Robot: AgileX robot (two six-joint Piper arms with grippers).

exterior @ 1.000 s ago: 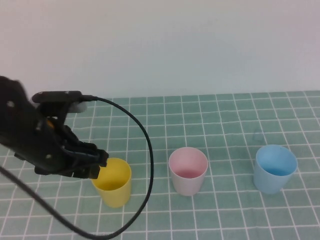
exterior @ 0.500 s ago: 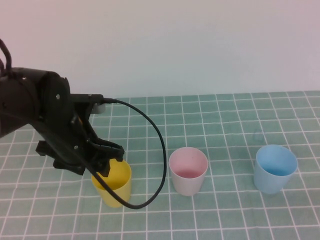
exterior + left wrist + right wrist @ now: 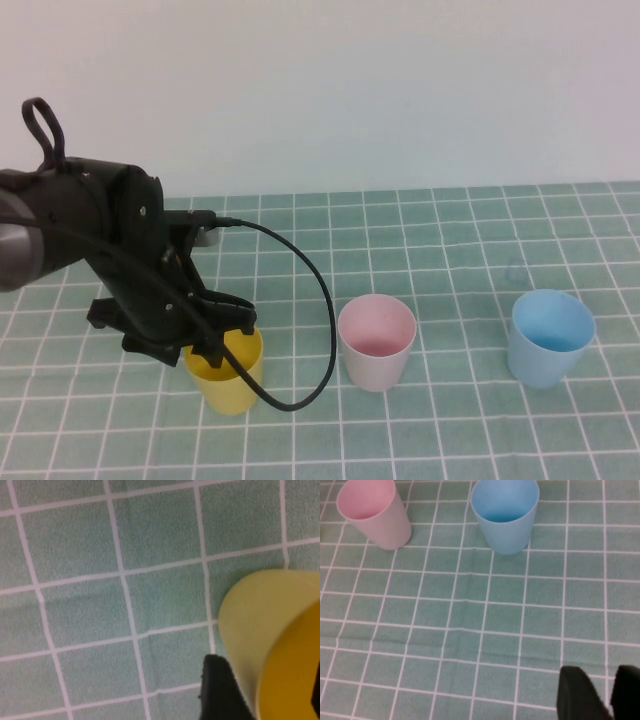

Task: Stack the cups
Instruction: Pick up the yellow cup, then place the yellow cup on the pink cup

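Left gripper [image 3: 224, 335] straddles yellow cup's [image 3: 228, 378] rim; right gripper [image 3: 601, 692] parked.

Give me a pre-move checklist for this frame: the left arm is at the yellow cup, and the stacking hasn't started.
1. Left gripper at the yellow cup, one finger outside its wall: ok.
2. Firm grip on the yellow cup: not yet.
3. Yellow cup upright on the checked cloth: ok.
4. Pink-lined cup upright, open and empty, ready to receive: ok.
5. Light blue cup standing apart, clear of the path: ok.
6. Right gripper parked away from the cups, fingers near together: ok.
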